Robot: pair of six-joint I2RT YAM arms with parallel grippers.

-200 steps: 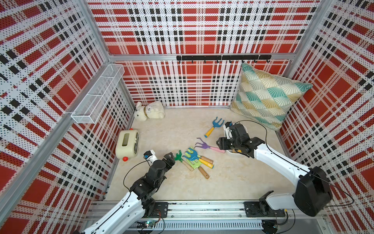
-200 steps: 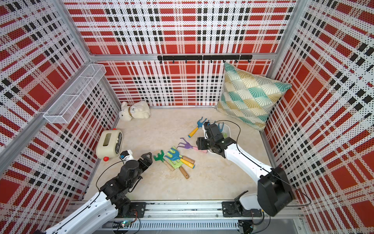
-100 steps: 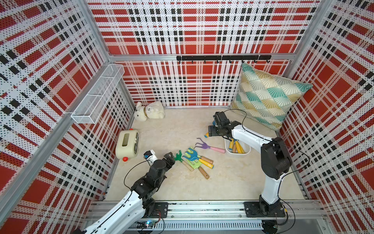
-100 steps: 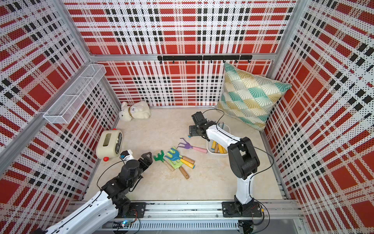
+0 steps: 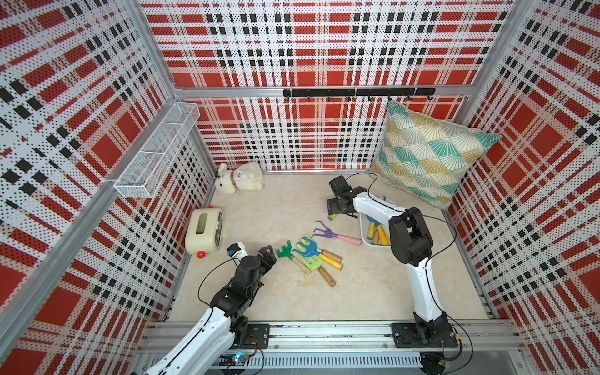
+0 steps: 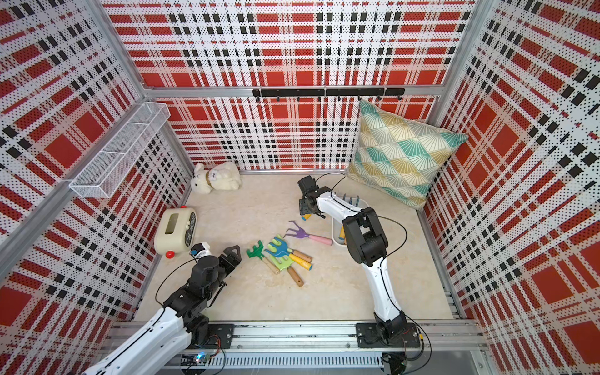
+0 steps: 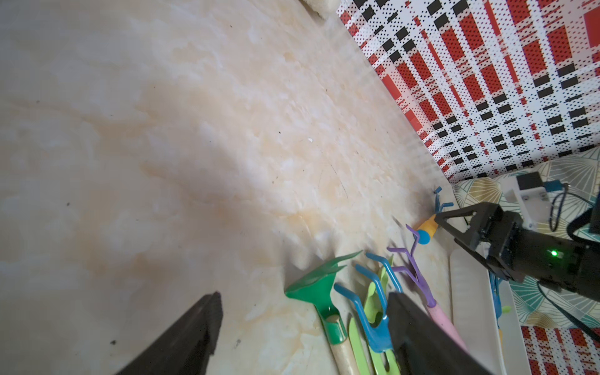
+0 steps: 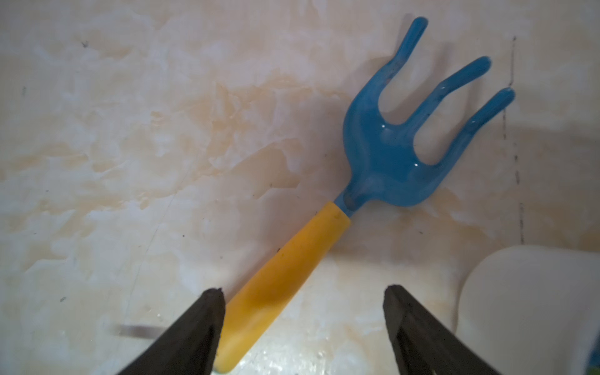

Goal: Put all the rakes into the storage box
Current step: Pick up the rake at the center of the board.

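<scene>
Within the last second the right gripper [image 8: 303,293] had swung from the storage box [image 8: 526,308] to the blue-headed rake [image 8: 383,146], which lay on the tabletop just beside the box. Its jaws stood open astride the yellow handle, gripping nothing, so a grasp looked to be next. The left gripper [image 5: 268,254] waited open near the other toy tools [image 5: 311,256].

You are seeing the rake [image 8: 389,152] showing a blue head and yellow handle on the cream-marbled counter [image 8: 146,130]. Beside the rake, the storage box [image 8: 535,308] is showing plain white; the walls [image 5: 324,48] are wearing red-black-white plaid.
</scene>
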